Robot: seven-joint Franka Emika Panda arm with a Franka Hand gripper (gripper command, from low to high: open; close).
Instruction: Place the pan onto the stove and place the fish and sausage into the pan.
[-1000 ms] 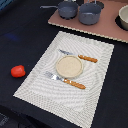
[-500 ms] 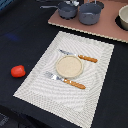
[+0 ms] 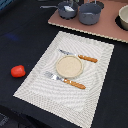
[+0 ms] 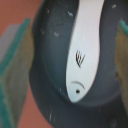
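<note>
The small blue-grey pan (image 3: 66, 9) sits on the pinkish-brown stove (image 3: 102, 28) at the far edge of the exterior view, its thin handle pointing to that view's left. In the wrist view the white fish (image 4: 85, 50) lies inside the pan (image 4: 50, 55). My gripper (image 4: 71, 56) is open right above the pan. Its teal-edged fingers (image 4: 17, 70) stand on either side of the fish and clear of it. The red sausage (image 3: 18, 71) lies on the dark table at the exterior view's left, far from the pan. The gripper does not show clearly in the exterior view.
A larger grey pot (image 3: 90, 14) stands on the stove beside the pan, and a white bowl (image 3: 123, 18) is at the exterior view's right edge. A striped beige placemat (image 3: 40, 80) holds a round plate (image 3: 69, 66), a knife (image 3: 80, 57) and a fork (image 3: 66, 80).
</note>
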